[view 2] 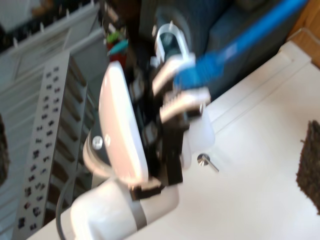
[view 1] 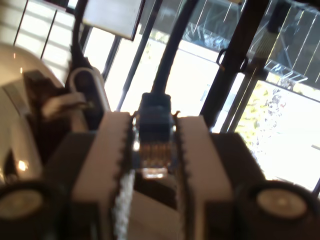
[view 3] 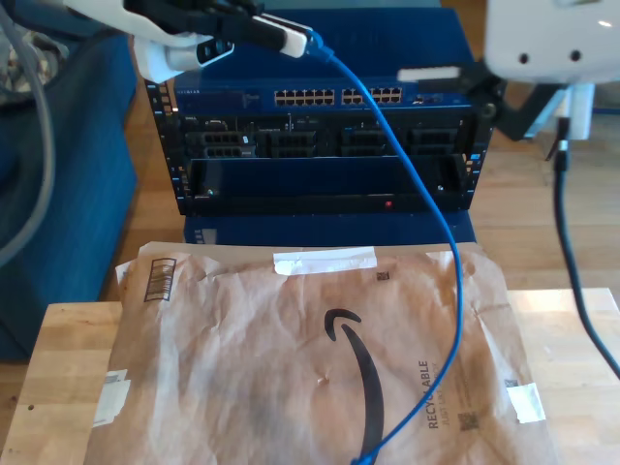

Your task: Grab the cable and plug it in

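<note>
Brown paper mailer (view 3: 320,358) lies flat on the wooden surface (view 3: 58,387), nearest the camera. Blue cable (view 3: 441,223) trails from the mailer's near edge up through the air to my first tool (view 1: 154,150), which is clamped on the cable's plug (view 1: 154,135) at the exterior view's upper left, in front of the network switch (view 3: 329,145). My second tool's own state: open; its camera looks at my first tool (view 2: 182,95) holding the cable (view 2: 250,35)
</note>
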